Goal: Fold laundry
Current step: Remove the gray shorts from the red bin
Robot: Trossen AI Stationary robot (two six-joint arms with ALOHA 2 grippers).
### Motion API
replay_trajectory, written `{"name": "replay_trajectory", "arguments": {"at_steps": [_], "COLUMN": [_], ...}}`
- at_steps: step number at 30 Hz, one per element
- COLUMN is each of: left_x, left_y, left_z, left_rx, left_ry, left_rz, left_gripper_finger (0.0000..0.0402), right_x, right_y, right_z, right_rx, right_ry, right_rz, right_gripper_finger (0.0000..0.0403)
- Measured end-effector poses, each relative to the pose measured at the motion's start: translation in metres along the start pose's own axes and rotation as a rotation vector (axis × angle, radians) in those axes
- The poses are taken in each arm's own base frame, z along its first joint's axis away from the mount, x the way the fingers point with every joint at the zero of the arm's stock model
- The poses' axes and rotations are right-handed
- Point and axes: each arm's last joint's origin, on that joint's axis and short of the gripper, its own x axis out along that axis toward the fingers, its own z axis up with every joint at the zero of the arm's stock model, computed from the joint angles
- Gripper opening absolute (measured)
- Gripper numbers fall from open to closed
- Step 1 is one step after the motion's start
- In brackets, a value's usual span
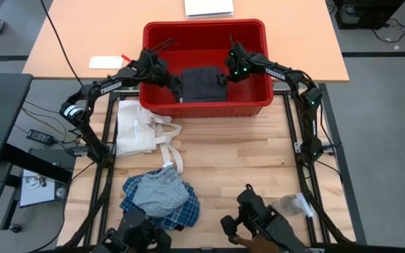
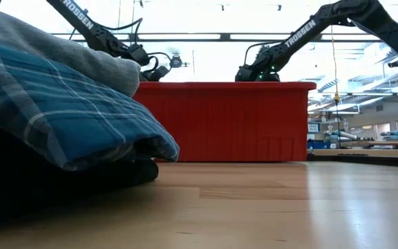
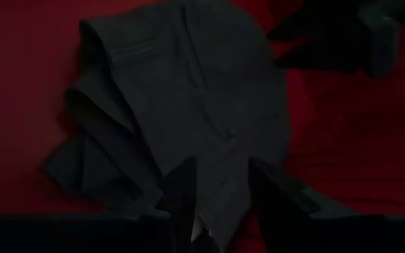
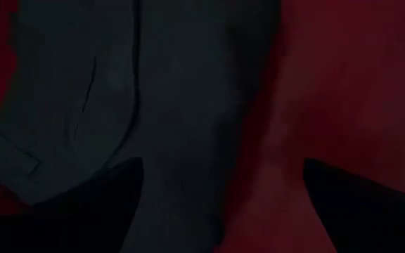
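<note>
Inside the red bin at the far side of the desk lies the dark grey garment, and we have both claws over it: the left claw sits at its edge with fingers a little apart and cloth between them, already pinched, while the right claw hovers spread wide. We judge the cloth light, limp and prone to bunching, so a hem or corner seems the best hold (the plaid shirt waits crumpled on the desk).
</note>
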Motion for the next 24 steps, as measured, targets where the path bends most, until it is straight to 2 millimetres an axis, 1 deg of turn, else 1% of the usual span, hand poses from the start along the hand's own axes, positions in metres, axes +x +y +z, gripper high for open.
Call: {"name": "replay_trajectory", "arguments": {"at_steps": [6,9,11,14,16,19,22,24], "left_x": [0.004,0.008,0.012,0.017,0.019,0.021,0.023,0.031], "left_y": [0.000,-0.003,-0.013,-0.033,-0.044,-0.055,-0.058,-0.055], "left_z": [-0.001,-0.001,-0.001,0.004,0.005,0.007,0.005,0.002], "left_rx": [-0.061,-0.108,-0.083,0.027,0.083,0.133,0.166,0.166], "left_ry": [-0.026,-0.027,-0.045,-0.102,-0.128,-0.174,-0.178,-0.162], "left_rz": [0.079,0.032,-0.027,-0.143,-0.201,-0.237,-0.227,-0.220], "left_gripper_finger": [0.0133,0.0143,0.0151,0.0157,0.0157,0.0155,0.0152,0.0151], "right_x": [0.000,0.000,0.000,-0.002,-0.009,-0.025,-0.042,-0.051], "right_y": [0.002,0.005,0.006,0.007,0.011,0.018,0.028,0.034], "right_z": [0.000,-0.001,-0.001,0.001,0.007,0.019,0.033,0.042], "right_rx": [0.003,-0.001,-0.005,0.010,0.015,-0.009,-0.072,-0.099], "right_ry": [0.011,0.023,0.026,0.029,0.019,-0.007,-0.089,-0.145], "right_rz": [0.062,0.098,0.111,0.124,0.147,0.129,0.108,0.129], "right_gripper_finger": [0.0392,0.0392,0.0392,0.0391,0.0391,0.0391,0.0391,0.0391]}}
